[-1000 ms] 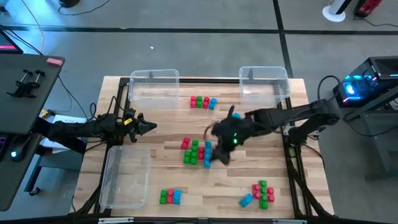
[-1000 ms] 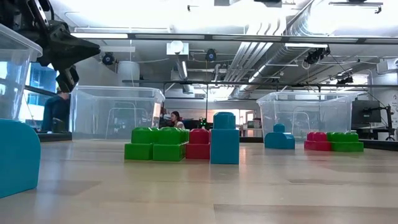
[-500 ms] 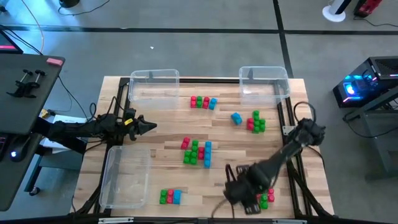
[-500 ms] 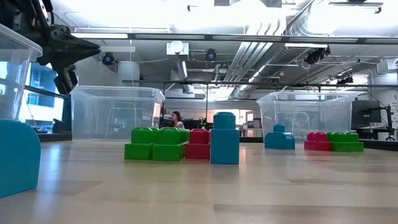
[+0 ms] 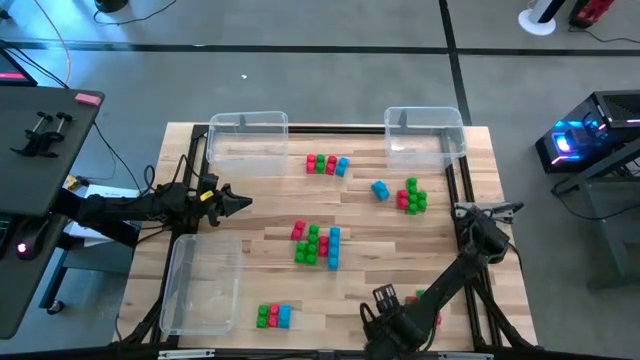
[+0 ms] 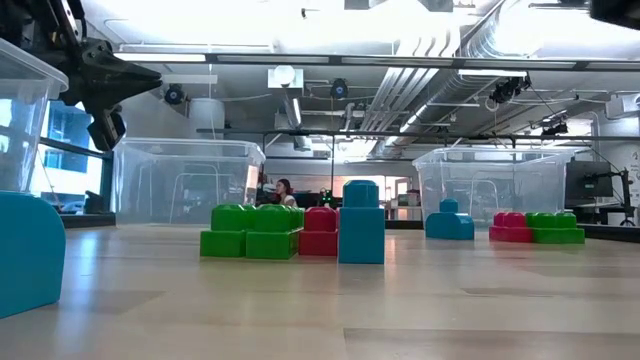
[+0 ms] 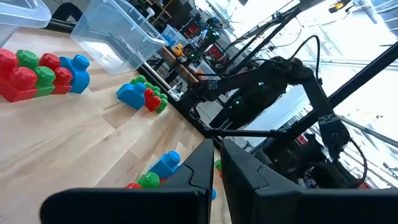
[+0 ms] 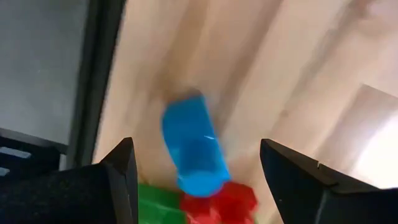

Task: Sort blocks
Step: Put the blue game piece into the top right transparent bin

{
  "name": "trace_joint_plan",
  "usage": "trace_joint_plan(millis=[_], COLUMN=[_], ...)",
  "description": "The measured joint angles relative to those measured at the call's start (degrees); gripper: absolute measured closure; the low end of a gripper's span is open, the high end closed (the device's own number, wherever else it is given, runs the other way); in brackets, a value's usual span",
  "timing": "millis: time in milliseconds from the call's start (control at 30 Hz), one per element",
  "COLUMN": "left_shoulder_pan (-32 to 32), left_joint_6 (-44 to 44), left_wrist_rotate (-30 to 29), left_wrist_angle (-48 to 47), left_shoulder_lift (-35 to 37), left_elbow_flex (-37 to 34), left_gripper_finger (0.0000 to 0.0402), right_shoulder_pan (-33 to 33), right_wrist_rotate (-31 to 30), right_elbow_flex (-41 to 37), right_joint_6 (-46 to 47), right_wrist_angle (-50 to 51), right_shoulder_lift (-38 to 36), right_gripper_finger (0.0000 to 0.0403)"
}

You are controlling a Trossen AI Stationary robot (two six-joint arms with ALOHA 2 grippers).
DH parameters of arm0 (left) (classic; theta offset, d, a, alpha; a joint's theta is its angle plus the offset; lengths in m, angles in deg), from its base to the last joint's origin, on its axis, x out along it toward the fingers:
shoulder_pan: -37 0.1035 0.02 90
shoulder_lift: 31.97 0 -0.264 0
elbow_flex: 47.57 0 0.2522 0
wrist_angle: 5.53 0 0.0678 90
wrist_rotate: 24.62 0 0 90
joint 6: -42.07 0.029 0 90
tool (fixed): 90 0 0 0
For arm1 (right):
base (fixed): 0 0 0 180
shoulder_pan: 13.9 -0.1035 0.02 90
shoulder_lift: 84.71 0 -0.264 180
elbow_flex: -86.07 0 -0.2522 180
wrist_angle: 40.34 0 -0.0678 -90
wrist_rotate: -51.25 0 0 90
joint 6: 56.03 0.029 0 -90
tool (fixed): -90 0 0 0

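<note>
A: Location of the blocks [image 5: 319,244]?
B: Clusters scattered across the counter [image 5: 250,220]; none in the clear bins [image 5: 247,136].
A: Right claw [image 5: 392,312]?
B: Fingers spread wide, nothing held, poised over a blue block [image 8: 191,151] near the counter's edge.
A: Left claw [image 5: 240,204]?
B: Clenched, empty, at the counter's left side.

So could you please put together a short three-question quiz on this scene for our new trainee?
1. True or false: the right gripper is open above a blue block.
2. How many clear bins sit on the table?
3. The left gripper is: A) shut and empty, B) holding a green block, C) inside a bin.

Key: 1 true; 2 three; 3 A.
</note>
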Motion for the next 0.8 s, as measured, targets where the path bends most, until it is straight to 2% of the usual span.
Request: trace_joint_plan(millis=[200,300,433,667,733,800], left_shoulder_pan=[0.01,0.01,0.0,0.0,-0.01,-0.01], left_joint_6=[0.0,0.0,0.0,0.05,0.35,0.12], left_wrist_rotate=[0.0,0.0,0.0,0.0,-0.02,-0.05], left_wrist_angle=[0.0,-0.02,-0.02,-0.02,0.03,0.64], left_shoulder_lift=[0.0,0.0,0.0,0.0,0.0,0.0], left_elbow_flex=[0.0,0.02,0.01,0.01,0.01,0.0], left_gripper_finger=[0.0382,0.0383,0.0382,0.0382,0.0382,0.0382], right_shoulder_pan=[-1.51,-2.0,-1.96,-1.31,-0.66,0.03], right_wrist_rotate=[-0.86,-0.96,-1.49,-3.64,-3.22,-4.39], right_elbow_flex=[0.0,0.0,0.0,0.08,0.5,1.76], right_joint_6=[0.42,0.35,0.29,-1.11,-2.62,-4.56], right_wrist_angle=[-2.93,-2.68,-0.34,3.98,5.06,6.58], right_shoulder_lift=[3.37,4.94,5.65,5.74,5.67,5.84], right_gripper_finger=[0.0179,0.0192,0.0244,0.0374,0.0391,0.0387])
